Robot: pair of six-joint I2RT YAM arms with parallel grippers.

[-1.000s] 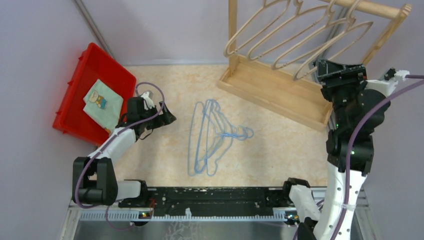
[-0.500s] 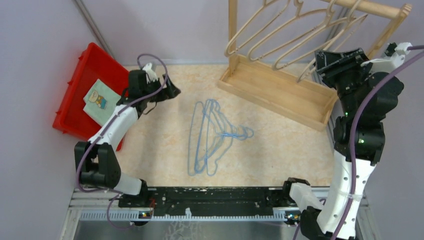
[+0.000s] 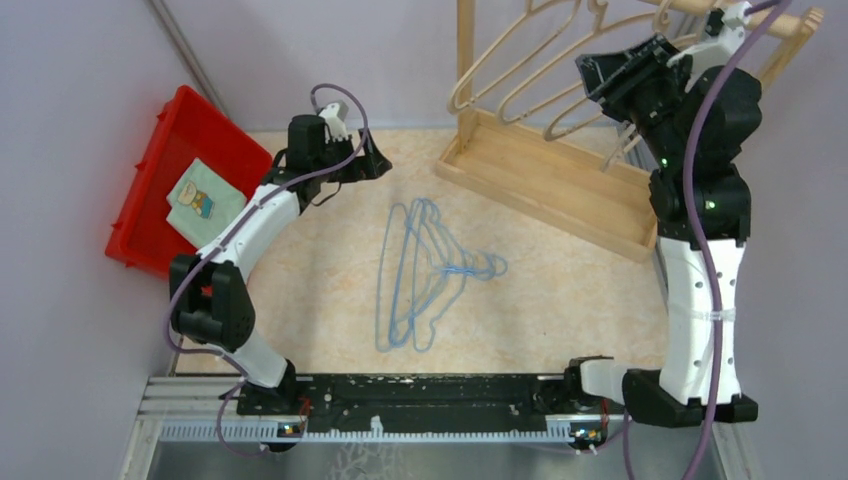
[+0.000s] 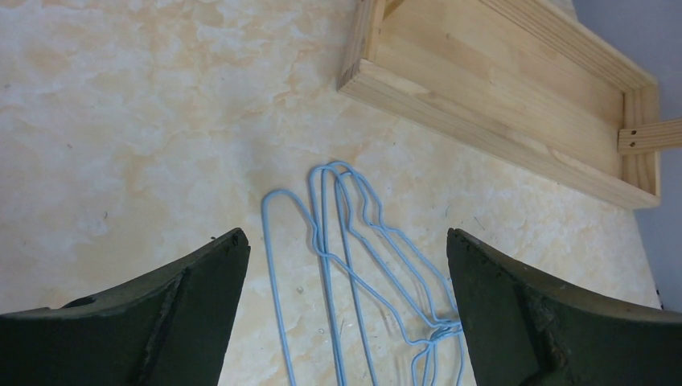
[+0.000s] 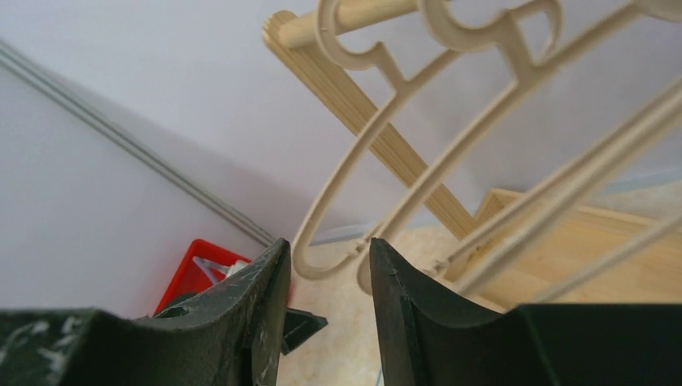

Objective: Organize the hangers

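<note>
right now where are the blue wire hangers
In the top view, the blue wire hangers lie piled flat mid-table, right of the red bin and in front of the wooden rack's base.

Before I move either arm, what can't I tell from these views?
1. Blue wire hangers: exact count is unclear. They overlap in the top view, and the left wrist view cuts them off at its bottom edge.
2. Beige hangers: their hooks run past the top edge of the top view, and the right arm covers the rightmost ones.
3. Right gripper: whether it touches a hanger. The right wrist view gives no depth.
</note>
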